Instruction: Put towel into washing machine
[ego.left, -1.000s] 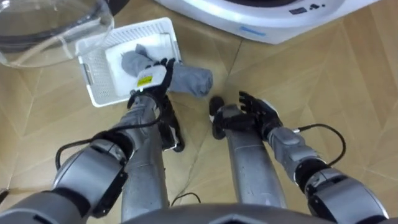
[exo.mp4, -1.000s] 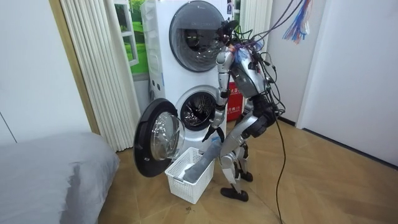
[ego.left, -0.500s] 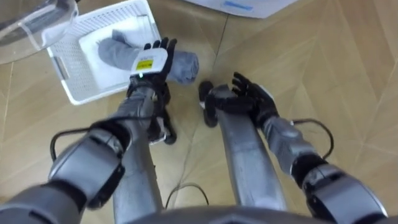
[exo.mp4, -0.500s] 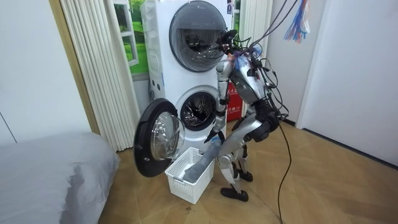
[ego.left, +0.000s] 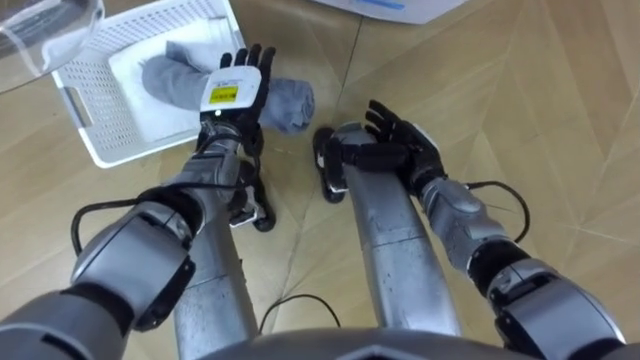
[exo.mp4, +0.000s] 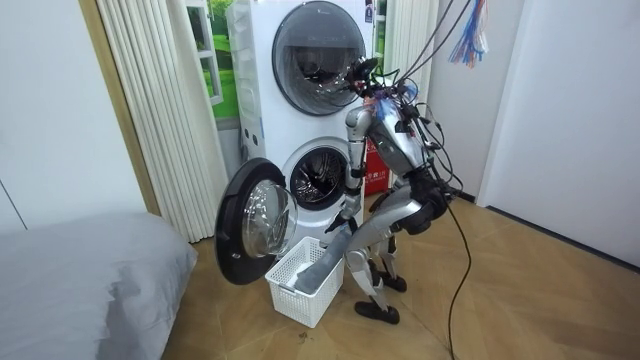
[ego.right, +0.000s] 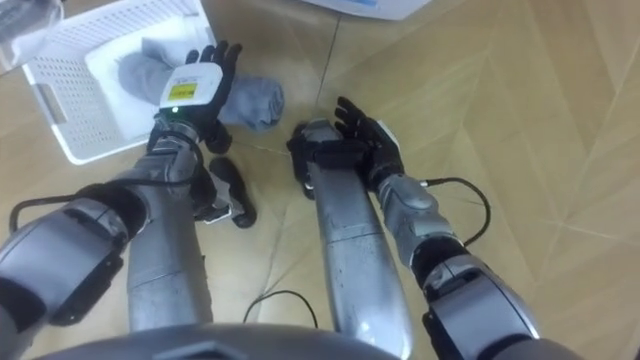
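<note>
Likely soft and limp, the grey towel (ego.left: 165, 78) drapes over the white basket (ego.left: 95, 125) rim on the floor (ego.left: 560, 120); bunch its middle. Above it the left hand (ego.left: 232, 88) hovers open, the right hand (ego.left: 400, 145) open nearby.

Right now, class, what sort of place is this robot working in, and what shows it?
Most likely a laundry corner in a home bedroom: a washing machine with its door open under a second machine, a white basket holding a grey towel on the wood floor, and a bed nearby.
</note>
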